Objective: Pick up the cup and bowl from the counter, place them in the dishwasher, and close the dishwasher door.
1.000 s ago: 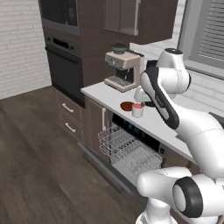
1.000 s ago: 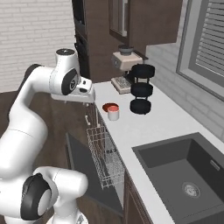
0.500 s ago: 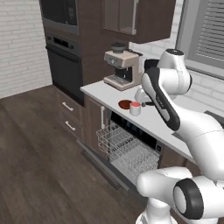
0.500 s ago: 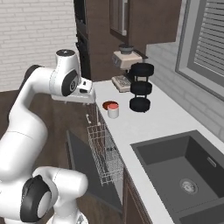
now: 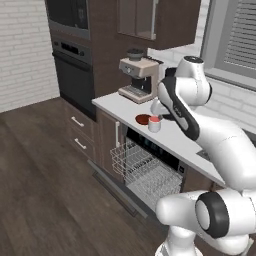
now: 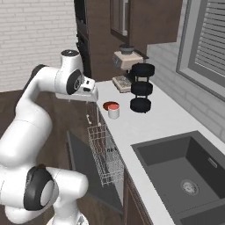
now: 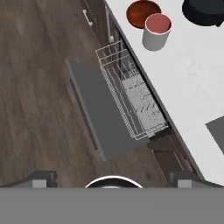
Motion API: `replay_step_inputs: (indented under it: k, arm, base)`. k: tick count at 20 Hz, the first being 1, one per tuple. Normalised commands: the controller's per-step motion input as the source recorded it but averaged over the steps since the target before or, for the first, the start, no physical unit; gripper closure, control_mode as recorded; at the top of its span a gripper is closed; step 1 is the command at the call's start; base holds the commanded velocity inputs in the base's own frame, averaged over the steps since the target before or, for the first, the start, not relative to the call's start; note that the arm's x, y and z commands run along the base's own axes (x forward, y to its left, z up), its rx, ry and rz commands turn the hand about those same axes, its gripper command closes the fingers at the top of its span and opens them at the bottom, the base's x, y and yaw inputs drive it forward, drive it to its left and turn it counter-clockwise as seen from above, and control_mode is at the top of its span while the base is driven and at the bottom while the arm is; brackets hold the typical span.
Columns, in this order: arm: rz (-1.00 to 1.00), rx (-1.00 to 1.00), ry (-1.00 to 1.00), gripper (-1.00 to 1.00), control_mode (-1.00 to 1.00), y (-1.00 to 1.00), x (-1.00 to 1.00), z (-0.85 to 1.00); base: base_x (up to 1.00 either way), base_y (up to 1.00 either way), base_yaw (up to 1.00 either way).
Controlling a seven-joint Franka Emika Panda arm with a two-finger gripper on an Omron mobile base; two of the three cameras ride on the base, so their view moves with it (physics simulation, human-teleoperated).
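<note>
The cup (image 7: 156,30) stood upright on the surface (image 7: 192,83) near its front edge, its salmon-red inside showing, and the dark red-brown bowl (image 7: 141,13) sat just beside it, touching or nearly so; from the right base view the bowl (image 6: 108,105) lay just behind the cup (image 6: 114,111). Below them the dishwasher (image 5: 155,167) stood open, its door (image 7: 98,113) dropped flat over the wood floor (image 5: 45,175) and a white wire rack (image 7: 131,98) pulled out over it. The gripper (image 7: 112,177) hung high above the open door and floor, apart from the cup and bowl, its fingers spread wide and pinching nothing. A black three-tier stand (image 6: 141,87) stood near the cup, with a coffee machine (image 5: 136,77) farther along and a dark sink (image 6: 184,162) set into the surface.
</note>
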Motion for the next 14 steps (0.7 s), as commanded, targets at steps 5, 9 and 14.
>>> replay_step_inputs:
  k: [5,9,14]
  arm:
    - [0.00,0.00,0.20,-1.00,-1.00,0.00,0.88,0.00]
    - [0.09,0.02,0.20,-1.00,-1.00,-0.18,0.69,0.00]
    - [0.00,-0.04,0.16,-1.00,-1.00,-0.09,0.98,-0.48]
  base:
    - [0.00,0.00,0.00]
    - [0.00,0.00,0.00]
    - [0.00,0.00,0.00]
